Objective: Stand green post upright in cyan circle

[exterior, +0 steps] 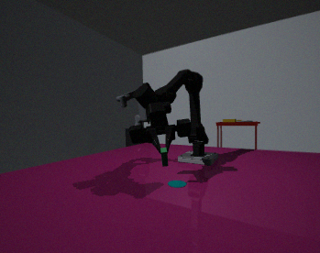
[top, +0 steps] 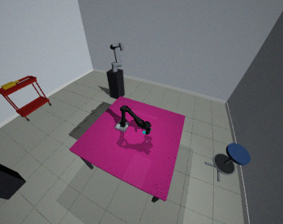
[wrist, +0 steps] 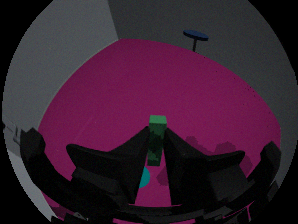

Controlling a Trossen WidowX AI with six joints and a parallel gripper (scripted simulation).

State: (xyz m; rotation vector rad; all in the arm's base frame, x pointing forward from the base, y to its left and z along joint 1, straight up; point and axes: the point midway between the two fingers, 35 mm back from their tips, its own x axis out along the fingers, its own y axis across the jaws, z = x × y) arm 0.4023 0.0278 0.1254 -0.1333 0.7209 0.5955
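Post: we count one, green, clamped between our gripper's two fingers and held above the table, not touching it. Largest first, we see one magenta table, one arm, one post, and one cyan circle lying near, below the gripper.

The arm rises from its base, bends at the elbow and reaches forward and down. Its tool points downward, its 2 fingers clamped on the green post.
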